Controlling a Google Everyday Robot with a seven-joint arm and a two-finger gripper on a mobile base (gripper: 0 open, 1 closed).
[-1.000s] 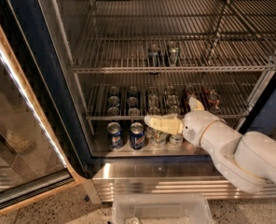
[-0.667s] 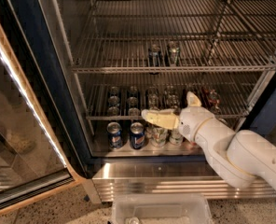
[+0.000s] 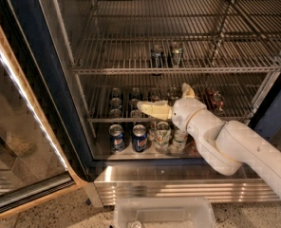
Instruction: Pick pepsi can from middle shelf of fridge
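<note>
Seemingly one pepsi can (image 3: 157, 56), one pale can (image 3: 176, 52) on the middle shelf (image 3: 107, 71); claw (image 3: 163, 96) below, spread apart.

Cans crowding the gripper
The gripper (image 3: 147, 109) is hanging under a wire rack (image 3: 107, 70); cans (image 3: 139, 137) are crowding behind and below it, while bare rack is lying open up-left.

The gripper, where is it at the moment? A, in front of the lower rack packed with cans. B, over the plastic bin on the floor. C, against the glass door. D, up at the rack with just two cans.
A: the gripper is in front of the crowded lower rack, below the middle shelf where the pepsi can stands beside a pale can.
</note>
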